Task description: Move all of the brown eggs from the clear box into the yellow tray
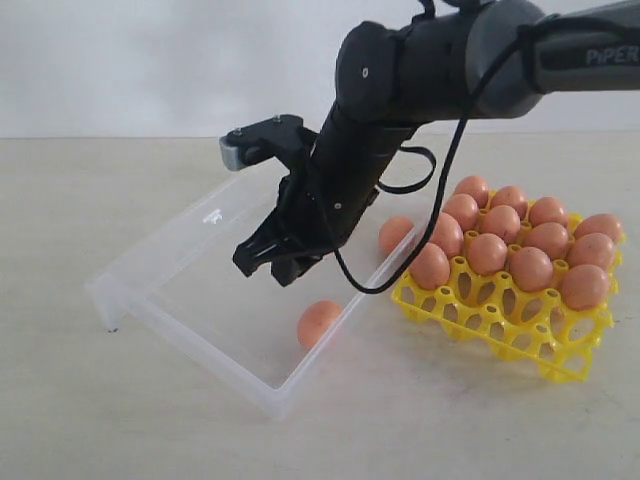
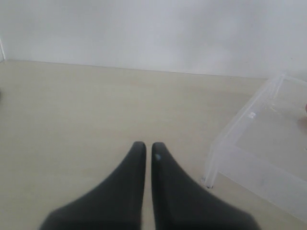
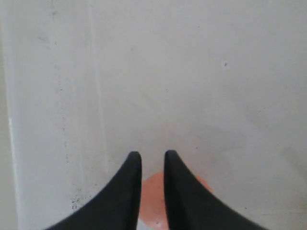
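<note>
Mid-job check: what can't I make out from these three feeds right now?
- Exterior view: the black robot arm hides the far corner of the clear plastic box; the half-hidden brown egg there may be inside or outside it.
- Right wrist view: the right claw covers most of the brown egg beneath it; contact unclear.
- Left wrist view: the frame edge cuts off the box; its contents unseen.

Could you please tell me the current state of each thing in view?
right gripper, jaws slightly apart, empty, above the box floor.
left gripper, shut, empty.
clear box, open-topped, at least three brown eggs inside.
yellow tray, far cells filled with eggs, near cells empty.
</note>
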